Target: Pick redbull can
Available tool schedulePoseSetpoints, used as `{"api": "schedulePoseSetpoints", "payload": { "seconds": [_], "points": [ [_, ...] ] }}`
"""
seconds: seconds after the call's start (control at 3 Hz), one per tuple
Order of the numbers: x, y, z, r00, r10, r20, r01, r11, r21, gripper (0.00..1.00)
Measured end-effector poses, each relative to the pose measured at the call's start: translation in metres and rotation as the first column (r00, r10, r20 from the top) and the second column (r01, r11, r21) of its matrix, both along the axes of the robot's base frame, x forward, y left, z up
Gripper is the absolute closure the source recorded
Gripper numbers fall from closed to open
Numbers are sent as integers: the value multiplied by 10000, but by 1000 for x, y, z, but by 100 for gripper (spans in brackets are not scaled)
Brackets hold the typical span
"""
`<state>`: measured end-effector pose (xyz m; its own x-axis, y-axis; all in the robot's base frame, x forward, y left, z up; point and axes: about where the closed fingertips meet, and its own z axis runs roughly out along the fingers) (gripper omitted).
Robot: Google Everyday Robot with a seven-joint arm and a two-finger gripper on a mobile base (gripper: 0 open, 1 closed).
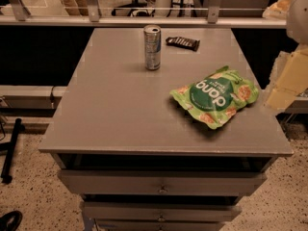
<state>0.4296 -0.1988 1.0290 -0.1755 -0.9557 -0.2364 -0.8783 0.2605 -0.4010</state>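
The redbull can [152,47] is a slim silver-and-blue can with a silver rimmed top. It stands upright at the far middle of the grey table top [125,109]. My gripper [288,78] shows as a pale blocky shape at the right edge of the view, beside the table's right side. It is well to the right of the can and nearer than it, and it holds nothing that I can see. The white arm [298,13] rises above it at the top right.
A small dark snack bar wrapper [183,43] lies just right of the can near the far edge. A green snack bag [215,96] lies flat on the right half. Drawers [161,183] sit below the front edge. A rail [144,19] runs behind the table.
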Motion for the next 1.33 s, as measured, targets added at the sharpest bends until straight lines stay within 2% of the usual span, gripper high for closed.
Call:
{"api": "schedulePoseSetpoints", "payload": {
  "seconds": [0.33,0.67,1.0,1.33],
  "points": [
    [0,0,0,10000,0,2,0,10000,0,0],
    [11,8,-4,9994,164,294,-173,9993,331,0],
    [55,25,-18,9962,339,808,-427,9929,1107,0],
    [119,43,-35,9894,368,1405,-638,9791,1929,0]
  ]
}}
